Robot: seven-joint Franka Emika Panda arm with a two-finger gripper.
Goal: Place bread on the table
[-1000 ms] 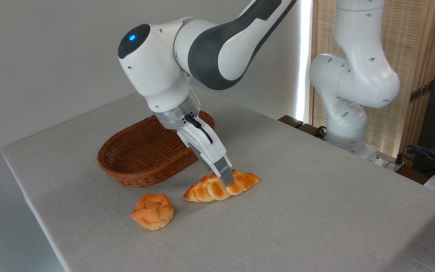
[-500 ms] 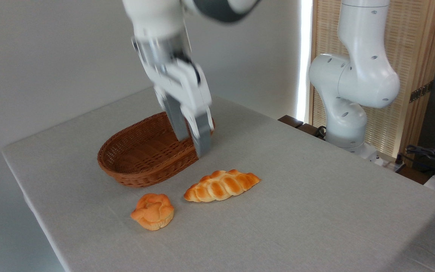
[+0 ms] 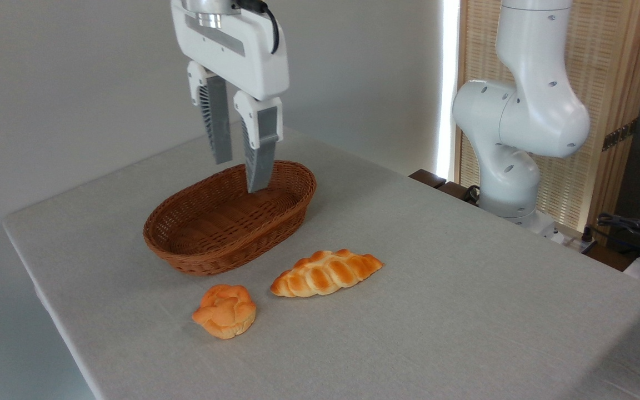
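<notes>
The bread (image 3: pixel 326 273), a long braided golden-orange loaf, lies flat on the grey cloth table (image 3: pixel 436 300), just to the right of the basket's near end. My gripper (image 3: pixel 239 173) hangs high above the brown wicker basket (image 3: pixel 230 218), well up and to the left of the bread. Its two fingers (image 3: pixel 260 147) point down, stand apart and hold nothing.
A small round knotted orange bun (image 3: pixel 224 310) sits on the cloth in front of the basket, left of the bread. The arm's white base (image 3: pixel 511 166) rises at the table's far right edge. Cables and dark gear lie off the table at the right.
The gripper let go of the bread, rose and swung back left over the basket. The bread stays where it was set down.
</notes>
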